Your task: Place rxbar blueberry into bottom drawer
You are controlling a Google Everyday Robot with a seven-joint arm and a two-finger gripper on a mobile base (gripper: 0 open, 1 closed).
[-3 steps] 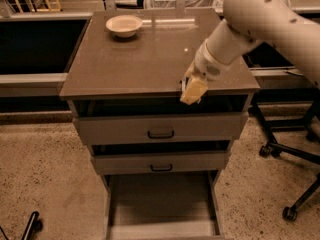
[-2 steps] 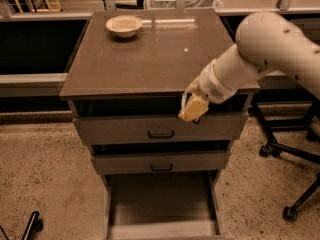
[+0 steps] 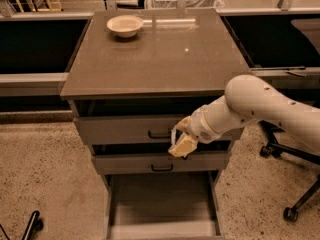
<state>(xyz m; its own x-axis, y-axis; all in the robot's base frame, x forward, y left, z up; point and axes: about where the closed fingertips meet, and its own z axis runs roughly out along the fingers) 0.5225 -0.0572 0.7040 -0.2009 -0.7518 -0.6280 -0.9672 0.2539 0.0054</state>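
My gripper [image 3: 182, 145] hangs in front of the cabinet, level with the gap between the top drawer front [image 3: 130, 130] and the middle drawer front [image 3: 135, 163]. It sits above the back part of the bottom drawer [image 3: 159, 206], which is pulled out and shows a flat grey floor with nothing on it. The white arm reaches in from the right. The rxbar blueberry is held in my gripper; it is not on the cabinet top or in the drawer.
A pale bowl [image 3: 125, 25] stands at the back left of the brown cabinet top [image 3: 160, 59]. Office chair legs with casters [image 3: 289, 213] stand on the speckled floor to the right. A dark object [image 3: 31, 225] lies at the bottom left.
The arm has come down from the front right edge of the cabinet top. The gripper now sits lower, in front of the drawer fronts above the open bottom drawer.
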